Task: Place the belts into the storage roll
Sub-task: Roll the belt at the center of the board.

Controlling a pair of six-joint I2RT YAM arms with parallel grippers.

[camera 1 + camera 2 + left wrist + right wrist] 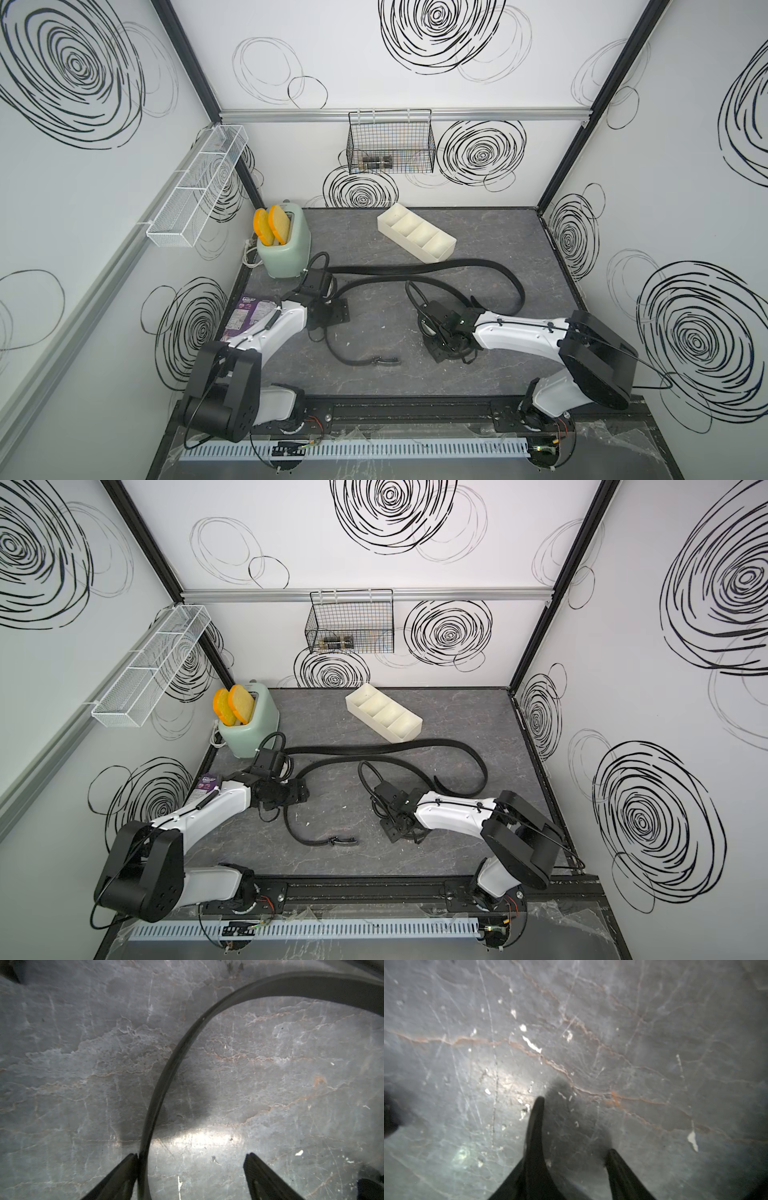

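Grey marbled tabletop (415, 395): left gripper (192, 1155) spread wide astride one belt (166, 1076); right gripper (566, 1157) partly open, belt end (536, 1126) against one finger.

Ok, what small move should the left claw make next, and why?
Probably close the left claw on the belt. In the left wrist view the strap stands on edge between its open jaws, touching one finger, so it isn't gripped. The storage roll is empty, so the belt needs picking up first.
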